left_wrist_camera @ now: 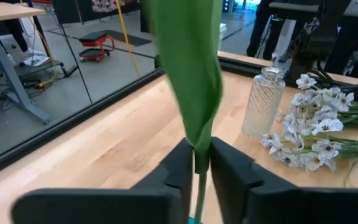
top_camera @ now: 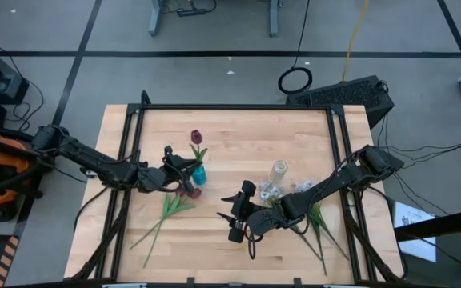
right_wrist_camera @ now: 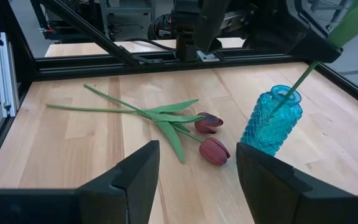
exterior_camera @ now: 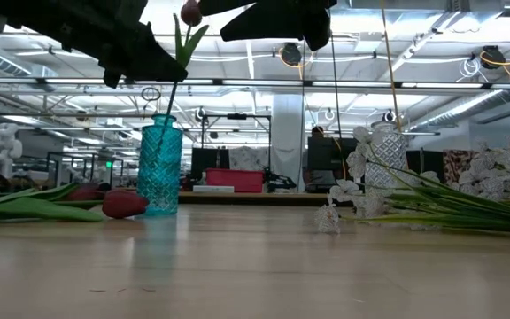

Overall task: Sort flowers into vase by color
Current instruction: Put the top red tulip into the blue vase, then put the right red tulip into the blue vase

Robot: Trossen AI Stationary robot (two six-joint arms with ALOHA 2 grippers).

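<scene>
My left gripper (top_camera: 184,165) is above the teal vase (top_camera: 199,173), shut on a dark red tulip (top_camera: 196,137) whose stem's lower end sticks into the vase mouth (right_wrist_camera: 286,95). Two more red tulips (right_wrist_camera: 209,138) lie flat on the table to the left of that vase, stems (top_camera: 154,228) running toward the near edge. A clear glass vase (top_camera: 279,170) stands to the right, with white blossom sprays (left_wrist_camera: 309,137) lying at its foot. My right gripper (top_camera: 234,213) hovers open near the table's middle, facing the teal vase (right_wrist_camera: 271,121) and touching nothing. My left gripper pinches the red tulip's stem (left_wrist_camera: 201,163) between its two fingers (left_wrist_camera: 182,167), just below the long green leaf (left_wrist_camera: 191,74). The fingers come from the table's left and lie across the stem. The flower is tilted, its head (exterior_camera: 190,12) up and its stem end inside the teal vase (exterior_camera: 159,168).
The white sprays' green stems (top_camera: 320,232) trail toward the near right corner, under my right arm. A black frame (top_camera: 238,106) borders the table. Bare wood shows along the far side and in the near middle.
</scene>
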